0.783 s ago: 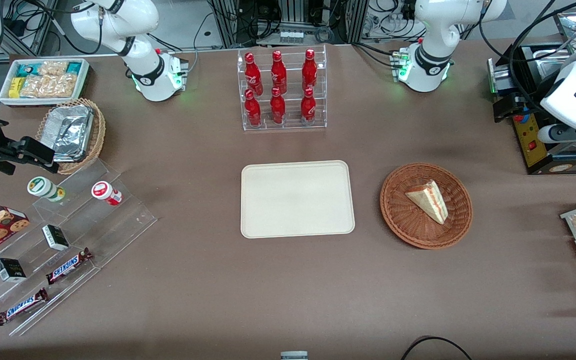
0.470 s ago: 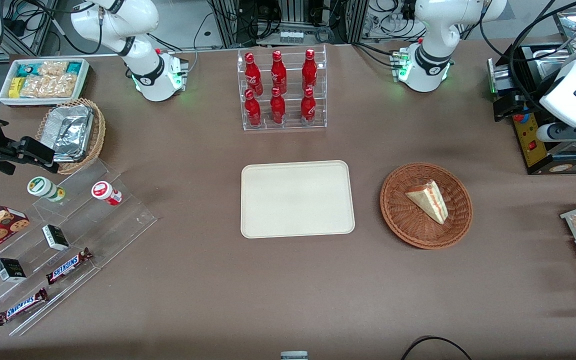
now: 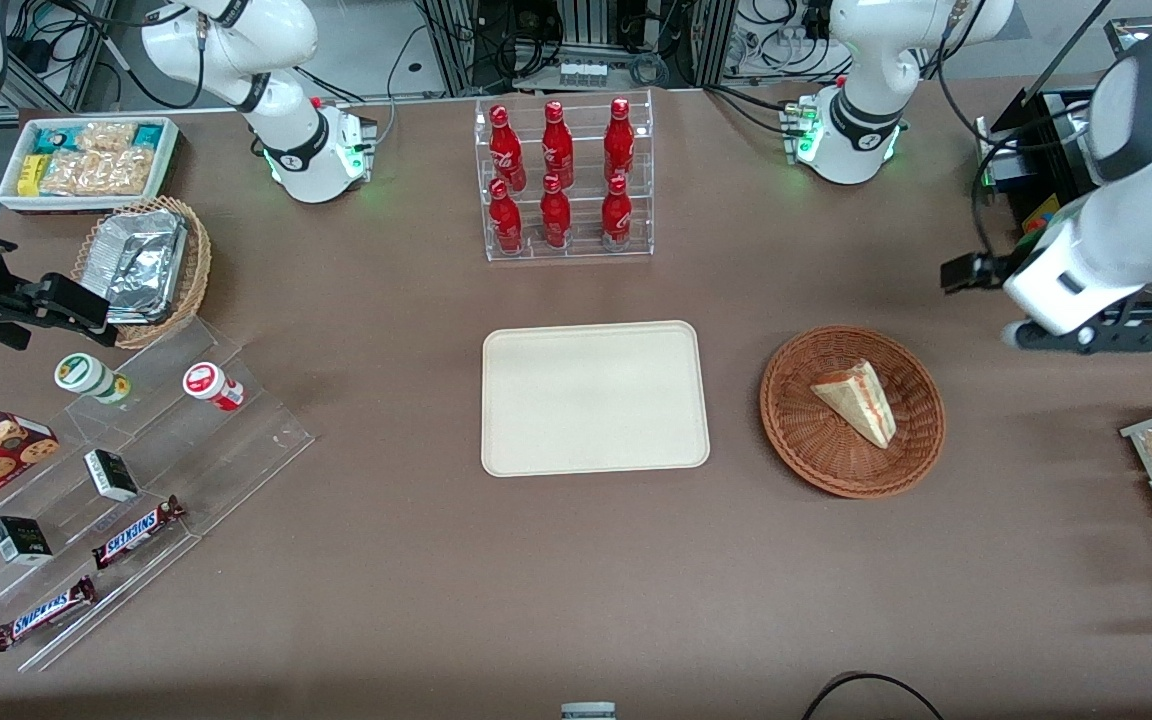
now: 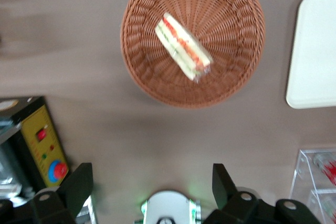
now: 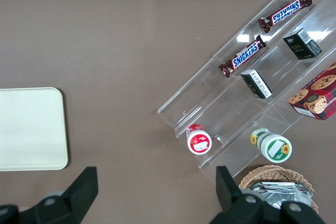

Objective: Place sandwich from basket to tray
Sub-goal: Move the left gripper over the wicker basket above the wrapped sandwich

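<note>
The sandwich is lying in the round brown wicker basket, with its red and green stripes showing along the cut edge. The basket is sitting on the brown table, just beside the cream tray, toward the working arm's end. Nothing is lying on the tray. The left gripper is hanging high above the table, farther from the front camera than the basket. Its two fingers are spread wide apart and are holding nothing.
</note>
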